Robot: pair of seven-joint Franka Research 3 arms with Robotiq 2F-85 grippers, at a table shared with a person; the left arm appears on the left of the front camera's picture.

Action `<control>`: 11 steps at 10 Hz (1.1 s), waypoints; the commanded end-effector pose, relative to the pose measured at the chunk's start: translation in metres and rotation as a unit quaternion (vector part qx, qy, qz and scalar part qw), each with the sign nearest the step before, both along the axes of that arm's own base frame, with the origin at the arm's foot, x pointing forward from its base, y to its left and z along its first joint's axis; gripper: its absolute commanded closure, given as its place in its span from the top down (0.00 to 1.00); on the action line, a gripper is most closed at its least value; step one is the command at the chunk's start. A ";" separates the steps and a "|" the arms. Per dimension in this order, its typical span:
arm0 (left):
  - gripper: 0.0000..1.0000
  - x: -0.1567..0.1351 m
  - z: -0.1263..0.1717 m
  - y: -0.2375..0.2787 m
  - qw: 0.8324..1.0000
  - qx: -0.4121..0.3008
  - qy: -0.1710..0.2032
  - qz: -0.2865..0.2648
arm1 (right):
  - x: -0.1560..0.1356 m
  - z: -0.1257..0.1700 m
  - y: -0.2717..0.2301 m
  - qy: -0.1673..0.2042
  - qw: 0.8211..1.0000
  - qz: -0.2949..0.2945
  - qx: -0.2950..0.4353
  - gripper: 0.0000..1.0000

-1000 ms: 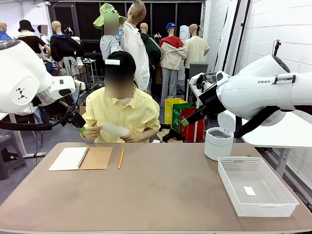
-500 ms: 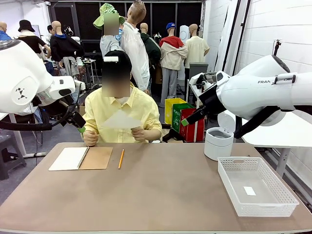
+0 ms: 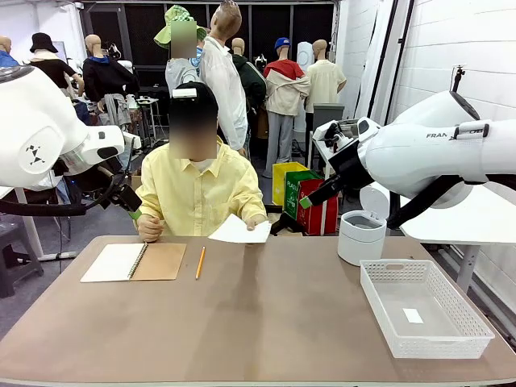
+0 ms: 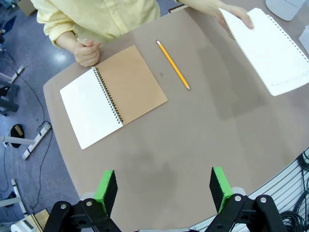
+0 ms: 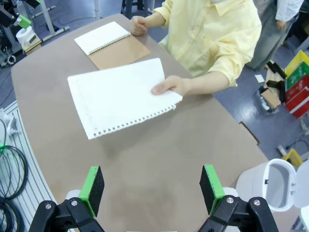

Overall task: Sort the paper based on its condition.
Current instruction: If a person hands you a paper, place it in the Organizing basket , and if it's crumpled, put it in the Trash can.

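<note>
A person across the table holds one flat white sheet of paper [image 3: 239, 230] by its edge in one hand, just above the table's far side. The right wrist view shows the paper [image 5: 120, 94] smooth, with punched holes along one edge, pinched by the hand [image 5: 169, 86]. In the left wrist view the paper [image 4: 270, 48] sits at the top right. My left gripper [image 3: 135, 214] hovers high at the far left, open and empty [image 4: 163, 189]. My right gripper [image 3: 305, 202] hangs high at the far right, open and empty [image 5: 151, 188].
An open spiral notebook [image 3: 133, 261] with a brown cover lies far left, a yellow pencil [image 3: 199, 263] beside it. The person's other fist [image 3: 149, 230] rests by the notebook. A white basket [image 3: 423, 306] holding a tiny label [image 3: 412, 315] stands right; a white lidded bin [image 3: 360, 234] behind it.
The person raised the sheet in front of the chest, then lowered it and now holds it out over the table. Neither arm has moved.
</note>
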State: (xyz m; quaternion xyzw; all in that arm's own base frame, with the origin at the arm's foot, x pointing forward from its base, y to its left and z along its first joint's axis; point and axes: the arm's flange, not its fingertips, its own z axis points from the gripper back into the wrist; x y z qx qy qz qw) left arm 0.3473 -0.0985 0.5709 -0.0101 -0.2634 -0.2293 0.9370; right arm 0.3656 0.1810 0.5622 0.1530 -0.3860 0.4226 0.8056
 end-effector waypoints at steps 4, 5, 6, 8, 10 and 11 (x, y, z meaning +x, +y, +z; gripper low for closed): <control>1.00 0.000 0.001 0.001 1.000 0.003 -0.002 0.000 | 0.007 -0.004 -0.002 0.042 0.998 -0.038 0.006 1.00; 1.00 0.000 0.001 0.001 1.000 0.003 -0.002 0.000 | 0.016 -0.010 -0.004 0.087 0.994 -0.070 0.015 1.00; 1.00 0.000 0.001 0.001 1.000 0.003 -0.002 0.000 | 0.025 -0.019 -0.008 0.148 0.983 -0.096 0.044 1.00; 1.00 0.000 0.001 0.001 1.000 0.003 -0.002 0.000 | 0.037 -0.041 -0.014 0.236 0.961 -0.130 0.065 1.00; 1.00 0.000 0.001 0.001 1.000 0.003 -0.002 0.000 | 0.041 -0.063 -0.014 0.285 0.941 -0.161 0.083 1.00; 1.00 0.000 0.001 0.001 1.000 0.003 -0.002 0.000 | 0.041 -0.071 -0.012 0.300 0.935 -0.165 0.093 1.00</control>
